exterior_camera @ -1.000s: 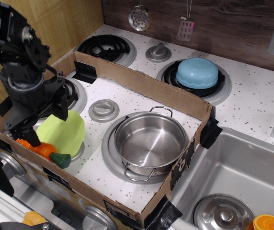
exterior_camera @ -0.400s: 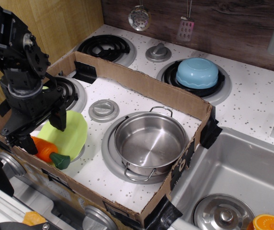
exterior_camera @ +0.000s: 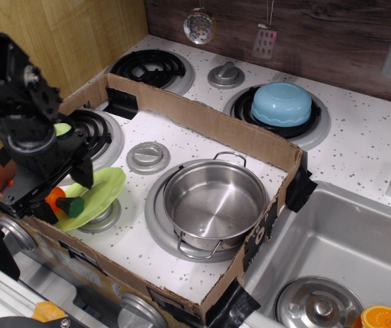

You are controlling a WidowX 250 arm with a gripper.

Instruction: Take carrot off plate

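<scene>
The orange carrot (exterior_camera: 57, 197) with its dark green stub lies on the left edge of the lime-green plate (exterior_camera: 103, 188). The plate sits tilted over a silver knob in front of the front-left burner, with its far right side raised. My black gripper (exterior_camera: 64, 198) is low over the plate's left edge. One finger (exterior_camera: 44, 213) stands in front and left of the carrot, and the other (exterior_camera: 85, 176) behind and right of it. The jaws straddle the carrot with a gap still showing, so the gripper looks open. The carrot's tip is hidden behind the gripper.
A steel pot (exterior_camera: 212, 201) stands just right of the plate. A cardboard wall (exterior_camera: 202, 119) fences the work area. A burner knob (exterior_camera: 147, 157) lies behind the plate. A light blue bowl (exterior_camera: 281, 104) rests upside down on the back-right burner. The sink (exterior_camera: 339, 253) is on the right.
My gripper has come down over the carrot and shifted a little left. The plate has tipped, and the carrot has slid up and left between my fingers.
</scene>
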